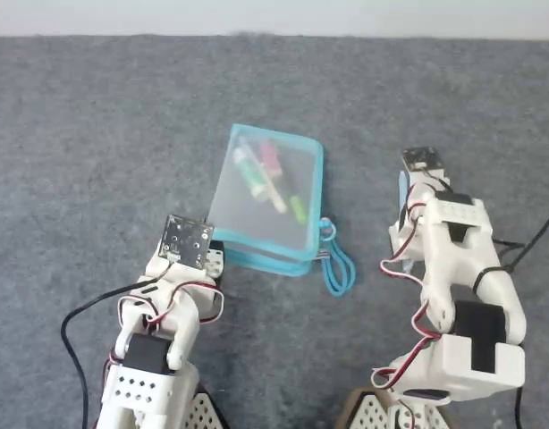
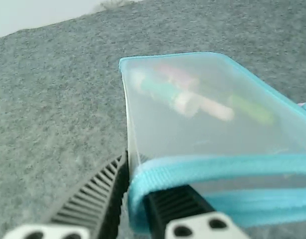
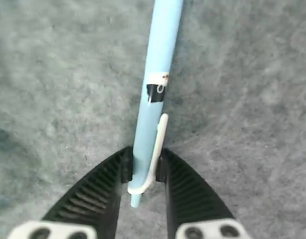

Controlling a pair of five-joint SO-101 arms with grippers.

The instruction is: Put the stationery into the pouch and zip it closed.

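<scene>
I had bare grey felt open all round the pouch, which lay between the arms. My left gripper pinched its blue zip edge, and markers lay inside. My right gripper clamped the light-blue pen, apart from the pouch.

The pouch is frosted clear with turquoise trim and a turquoise cord; the markers inside show green, pink and white. My pen is pale blue with a white clip and black band. The table is mottled grey, my right gripper ribbed black
</scene>
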